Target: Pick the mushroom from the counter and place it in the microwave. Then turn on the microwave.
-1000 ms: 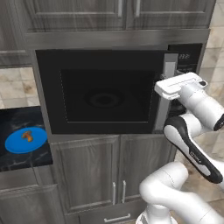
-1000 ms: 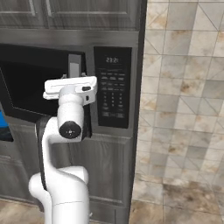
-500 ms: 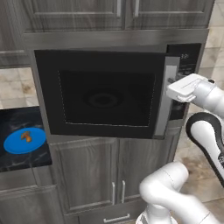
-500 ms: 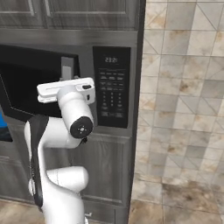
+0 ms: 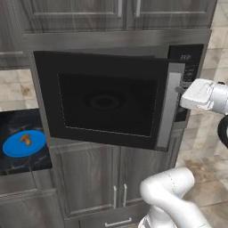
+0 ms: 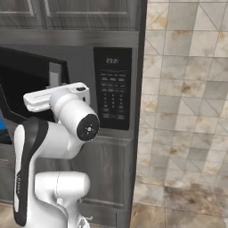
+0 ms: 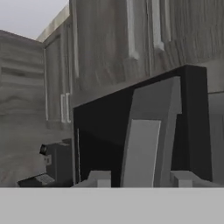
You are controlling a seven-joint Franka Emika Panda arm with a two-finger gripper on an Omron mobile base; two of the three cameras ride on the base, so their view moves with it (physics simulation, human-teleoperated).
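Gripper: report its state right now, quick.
Gripper: closed on the microwave door handle, door swung partly open.

- The microwave [image 5: 107, 100] interior is hidden behind its half-open door.
- The blue plate [image 5: 23, 143], lower left, carries something orange, too small to identify.
- Keypad [image 6: 113, 91] labels are illegible.

Glossy dark glass microwave [image 5: 104, 100] door
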